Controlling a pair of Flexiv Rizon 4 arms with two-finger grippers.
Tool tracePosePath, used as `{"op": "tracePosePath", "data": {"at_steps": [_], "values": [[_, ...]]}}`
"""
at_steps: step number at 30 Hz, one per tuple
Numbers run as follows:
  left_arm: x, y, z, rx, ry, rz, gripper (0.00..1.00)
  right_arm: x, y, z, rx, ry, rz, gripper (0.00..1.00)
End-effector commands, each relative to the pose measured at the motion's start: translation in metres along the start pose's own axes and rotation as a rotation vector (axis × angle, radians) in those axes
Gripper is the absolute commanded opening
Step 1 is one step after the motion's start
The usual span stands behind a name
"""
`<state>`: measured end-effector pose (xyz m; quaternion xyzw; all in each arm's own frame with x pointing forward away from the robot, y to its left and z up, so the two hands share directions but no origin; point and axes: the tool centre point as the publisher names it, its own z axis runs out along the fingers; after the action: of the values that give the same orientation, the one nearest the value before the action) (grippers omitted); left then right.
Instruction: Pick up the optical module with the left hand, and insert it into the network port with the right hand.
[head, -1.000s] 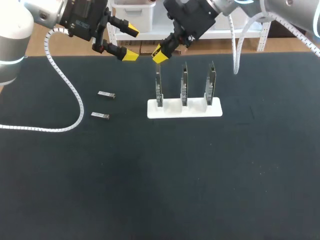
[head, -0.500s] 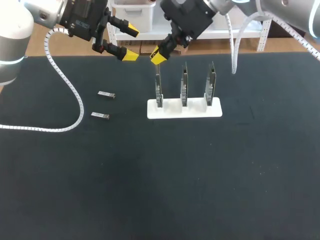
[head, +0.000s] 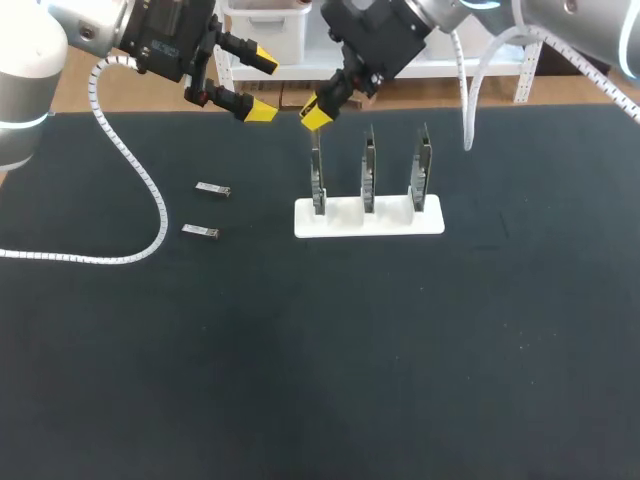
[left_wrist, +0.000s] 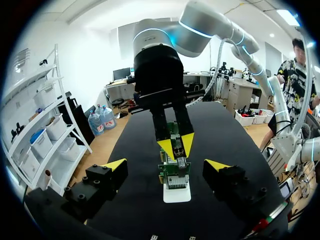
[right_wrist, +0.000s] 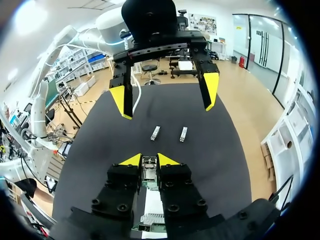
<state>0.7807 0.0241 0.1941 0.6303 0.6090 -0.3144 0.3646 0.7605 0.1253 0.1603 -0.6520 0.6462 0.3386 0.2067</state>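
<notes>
The black table (head: 300, 380) bears a white stand (head: 345, 224) with three upright circuit boards (head: 368, 170). Two loose modules (head: 212, 189) lie well apart from it, on its left. The head view hides what the right wrist view shows: a small metal module (right_wrist: 148, 167) pinched between the yellow tips of the right claw (head: 318, 112), which points down just above the leftmost board. The left claw (head: 258, 84) hangs near the table's far edge, turned sideways, its fingers spread wide and holding nothing.

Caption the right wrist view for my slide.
Right gripper shut on an optical module above the white stand; left gripper open ahead, two modules lying beyond.
</notes>
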Motion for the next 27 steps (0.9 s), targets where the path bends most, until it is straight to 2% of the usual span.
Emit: {"op": "tracePosePath", "data": {"at_steps": [1, 19, 27], "values": [[-0.0009, 0.0002, -0.0001, 0.000, 0.005, -0.002, 1.00, 0.0043, 0.0045, 0.0020, 0.009, -0.009, -0.001, 0.00], [-0.0009, 0.0002, -0.0001, 0.000, 0.005, -0.002, 1.00, 0.0079, 0.0039, 0.0073, 0.000, -0.025, 0.007, 0.00], [-0.0009, 0.0002, -0.0001, 0.000, 0.005, -0.002, 1.00, 0.0011, 0.0028, 0.0006, 0.025, -0.024, -0.017, 0.00]]}}
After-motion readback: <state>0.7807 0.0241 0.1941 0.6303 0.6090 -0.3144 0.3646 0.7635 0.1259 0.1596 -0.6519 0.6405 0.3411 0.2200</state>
